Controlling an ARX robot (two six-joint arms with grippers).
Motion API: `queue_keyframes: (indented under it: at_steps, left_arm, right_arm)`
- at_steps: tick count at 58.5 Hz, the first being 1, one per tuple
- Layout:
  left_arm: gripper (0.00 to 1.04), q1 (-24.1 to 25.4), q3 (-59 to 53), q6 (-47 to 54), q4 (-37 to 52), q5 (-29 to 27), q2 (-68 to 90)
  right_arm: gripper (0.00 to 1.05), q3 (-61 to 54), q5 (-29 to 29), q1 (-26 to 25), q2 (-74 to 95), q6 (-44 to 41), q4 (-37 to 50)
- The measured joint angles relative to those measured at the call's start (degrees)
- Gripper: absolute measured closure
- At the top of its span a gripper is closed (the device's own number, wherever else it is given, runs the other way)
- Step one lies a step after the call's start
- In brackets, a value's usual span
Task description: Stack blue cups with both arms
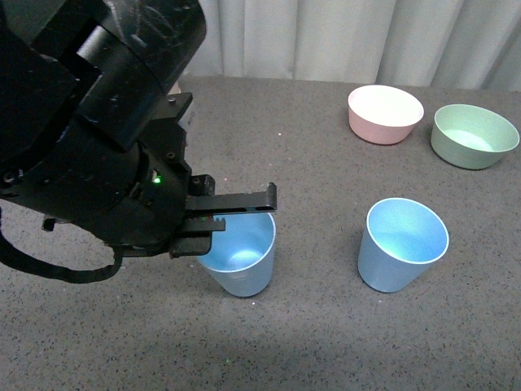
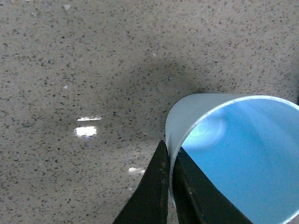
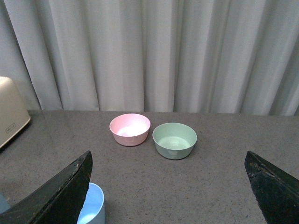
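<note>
Closed with the left claw (image 2: 169,163) on the wall of one blue cup (image 1: 240,261): one jaw inside, one outside, pinching just under the rim on the side nearer the arm. Standing upright in the lower middle of the front view, bottom apparently on the table (image 1: 309,155); cannot tell for sure whether raised a little.

To the right of it in that frame, well apart and at about the same height: the second blue cup (image 1: 403,244), upright, mouth upward, empty, touched by nothing. Long axis of both cups vertical. So, as a judgement: first a letting go of the held cup, upright on the table a little farther right, then a closing of the left claw again.

Right claw (image 3: 167,156) spread wide and holding nothing; not visible in the front view. In its wrist view, one blue cup partly hidden behind that claw, near but not between the jaws; cannot tell with certainty which of the two. Probably the nearer arm for steadying the free cup.

Farther back, in the upper right of the front view: a pink bowl (image 1: 385,114) and a green bowl (image 1: 475,136), just beside each other, not touching, well away from the line between the cups. Nothing lying between the cups. Possible risk: a thin grip at the rim only, so some tilting during any carry.
</note>
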Motion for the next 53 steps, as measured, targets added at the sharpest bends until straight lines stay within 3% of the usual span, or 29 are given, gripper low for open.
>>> queue_keyframes:
  at_steps: [24,30,37,53]
  left_arm:
    - [1.01,-2.0,2.0,-1.2,-0.1,-0.7,2.7]
    - [0.84,-2.2,3.0,-2.6,-2.6,-0.2,2.6]
    - [0.56,-2.4,3.5,-3.0,-3.9,-0.3,1.4]
    - [0.16,-1.8,3.5,-4.1,-3.7,-1.3,-3.2]
  right_arm:
    - [0.1,0.0,0.0,0.0,0.0,0.0,0.0]
    - [0.1,0.0,0.0,0.0,0.0,0.0,0.0]
    - [0.1,0.0,0.0,0.0,0.0,0.0,0.0]
    - [0.1,0.0,0.0,0.0,0.0,0.0,0.0]
